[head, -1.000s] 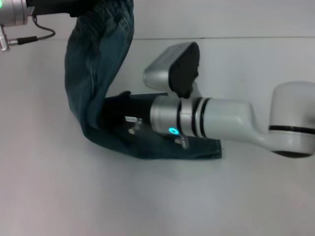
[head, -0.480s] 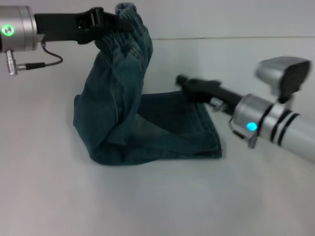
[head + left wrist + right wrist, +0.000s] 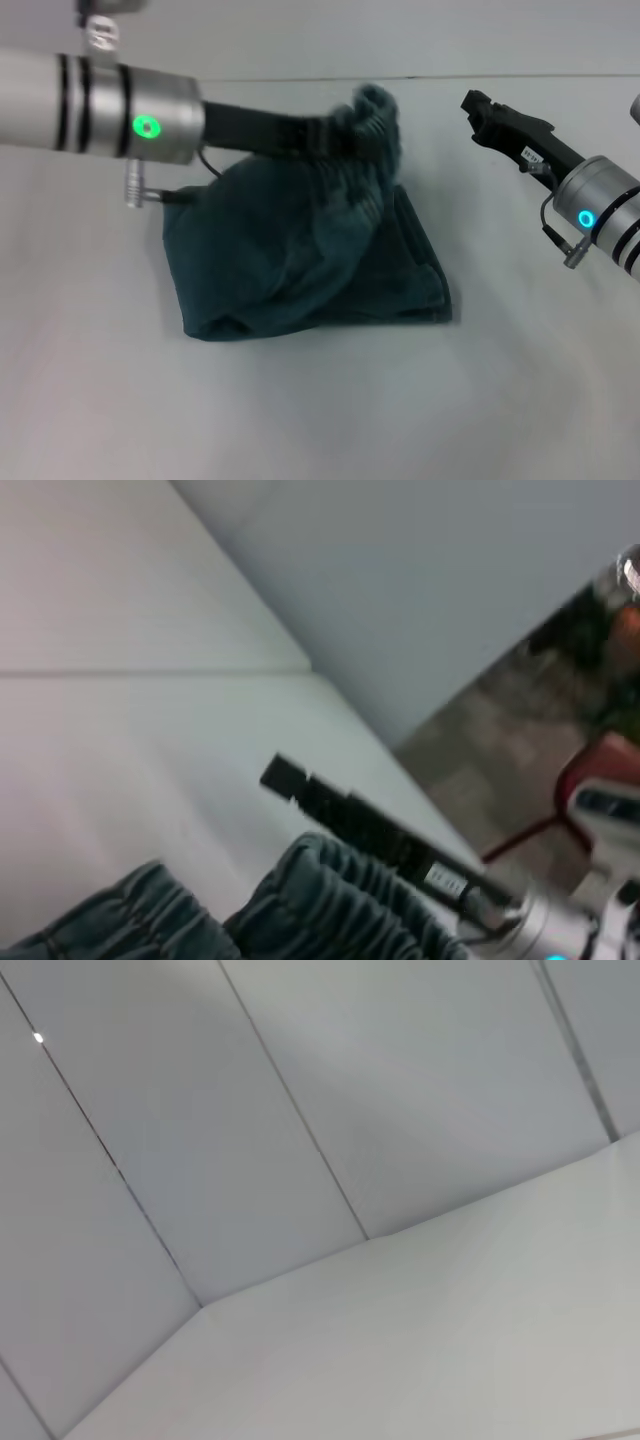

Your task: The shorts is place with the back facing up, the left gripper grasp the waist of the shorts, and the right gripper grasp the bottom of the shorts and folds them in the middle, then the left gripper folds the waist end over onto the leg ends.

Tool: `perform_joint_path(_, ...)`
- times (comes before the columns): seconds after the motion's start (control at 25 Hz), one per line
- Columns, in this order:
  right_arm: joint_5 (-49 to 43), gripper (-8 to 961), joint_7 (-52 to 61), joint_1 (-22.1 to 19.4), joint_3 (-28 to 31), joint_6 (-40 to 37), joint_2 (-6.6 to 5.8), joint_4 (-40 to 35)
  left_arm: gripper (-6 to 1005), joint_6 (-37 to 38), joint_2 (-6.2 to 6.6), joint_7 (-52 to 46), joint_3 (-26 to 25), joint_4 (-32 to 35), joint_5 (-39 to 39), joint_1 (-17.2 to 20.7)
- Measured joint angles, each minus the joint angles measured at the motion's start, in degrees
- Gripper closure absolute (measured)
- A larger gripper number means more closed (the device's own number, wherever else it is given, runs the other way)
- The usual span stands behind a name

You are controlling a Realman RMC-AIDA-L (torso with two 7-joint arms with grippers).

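Left end effector [image 3: 335, 138] is clenching the ruffled waist [image 3: 375, 120], carrying it over the shorts [image 3: 290, 250] toward the leg ends [image 3: 432, 290] to make the second fold; right end effector [image 3: 490, 112] is hovering clear, grip state unclear.

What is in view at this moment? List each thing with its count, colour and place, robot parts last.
shorts: one, dark blue denim, middle of the table, partly folded with the upper layer lifted and draped
waist: one, gathered blue band, raised above the table at the far end of the shorts, held by the left end effector
table: one, white, under everything
wall panels: several, pale grey, behind the table
red object: one, on the floor beyond the table in the left wrist view; what it is cannot be told
left end effector: one, black with silver wrist and green light, shut on the waist
right end effector: one, black with white label, off the shorts, above the table on the right
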Motion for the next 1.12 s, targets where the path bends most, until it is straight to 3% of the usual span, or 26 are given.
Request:
perform_joint_path(0.12, 0.0, 840, -0.9, 0.1, 0.0, 0.2, 0.12, 0.1, 893, -4.8, -1.68, 0.1, 5.4, -0.2, 0.2, -0.1)
perform_joint_path(0.2, 0.0, 835, -1.0, 0.2, 0.0, 0.2, 0.16, 0.2, 892, -7.0, -1.95, 0.1, 7.6, -0.9, -0.1, -0.1)
perform_joint_path(0.44, 0.0, 820, -1.0, 0.3, -0.3, 0.3, 0.27, 0.4, 664, -9.4, -1.89, 1.2, 8.2, -2.5, -1.8, 0.2)
perform_joint_path(0.64, -0.8, 808, 2.0, 0.1, -3.5, -2.0, -0.14, -0.7, 465, -8.0, -1.55, 3.5, 7.8, 1.6, -6.1, 4.7)
perform_joint_path(0.84, -3.4, 796, 13.3, -0.5, -13.3, -10.5, -0.43, -9.0, 232, -4.2, -1.40, 7.9, 3.2, 5.7, -9.6, 11.0)
perform_joint_path(1.08, -4.2, 782, 23.5, -3.5, -24.1, -26.4, -0.86, -19.9, 115, 5.6, 0.36, 14.6, -5.2, 4.8, -10.6, 17.4)
perform_joint_path(1.12, -4.7, 739, 25.3, -4.1, -26.7, -28.8, -1.05, -22.3, 95, 7.4, 0.67, 15.5, -5.9, 4.9, -10.5, 18.3)
